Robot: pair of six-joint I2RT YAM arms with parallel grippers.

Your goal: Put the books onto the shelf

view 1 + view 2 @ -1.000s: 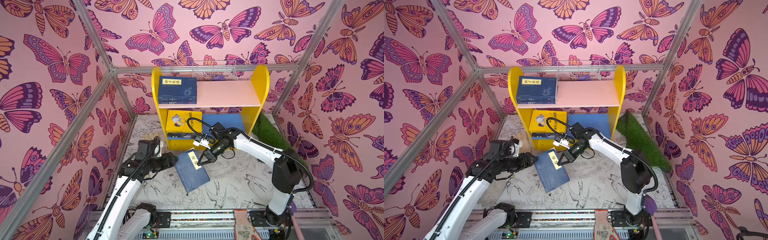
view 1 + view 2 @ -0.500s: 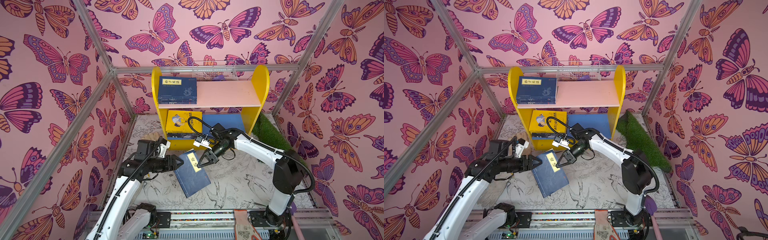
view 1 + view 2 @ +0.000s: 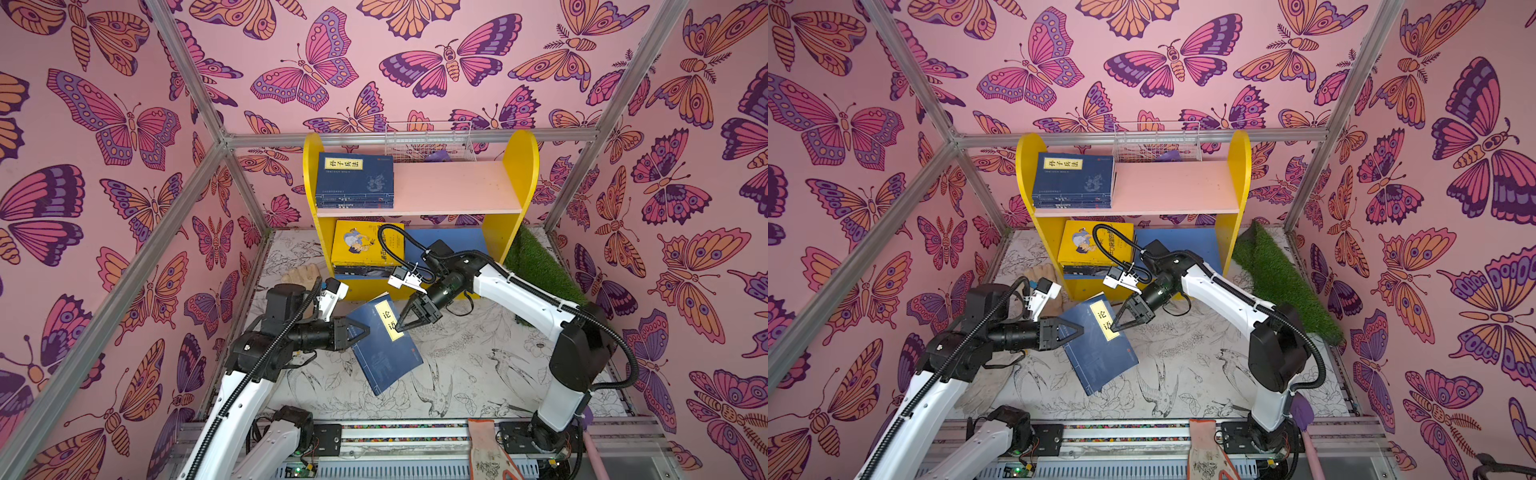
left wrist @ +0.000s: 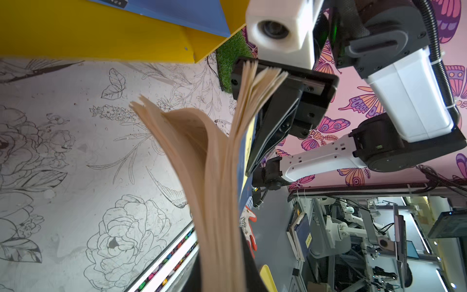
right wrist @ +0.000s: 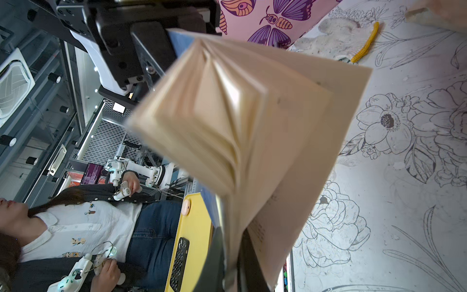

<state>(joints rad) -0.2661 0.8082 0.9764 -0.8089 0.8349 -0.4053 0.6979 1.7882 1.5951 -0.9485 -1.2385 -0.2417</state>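
In both top views you see only the cover of the navy book (image 3: pixel 386 353) and its yellow label (image 3: pixel 387 325). The wrist views show you more. The tan pages (image 4: pixel 214 177) fan open, and a thick bunch of them sags away from the cover.

The book is up in the air above the floor mat (image 3: pixel 478 365) with the drawn birds. It is on the near side of the shelf (image 3: pixel 521 166), between your two arms.

Your left pincer (image 3: pixel 365 331) is squeezed together on the book's left edge. Your right pincer (image 3: pixel 400 328) is pinched on the book's right edge, right by the yellow label.

The shelf's pink top board (image 3: pixel 457 187) holds a stack of navy books (image 3: pixel 355 178) at its left end. The blue bottom board (image 3: pixel 451 245) holds another stack on its left side, with a yellow cartoon book (image 3: pixel 359 245) on top.

The white wire basket (image 3: pixel 428 139) sits behind the top of the shelf. It has something purple (image 3: pixel 438 156) in it, too small to tell what.
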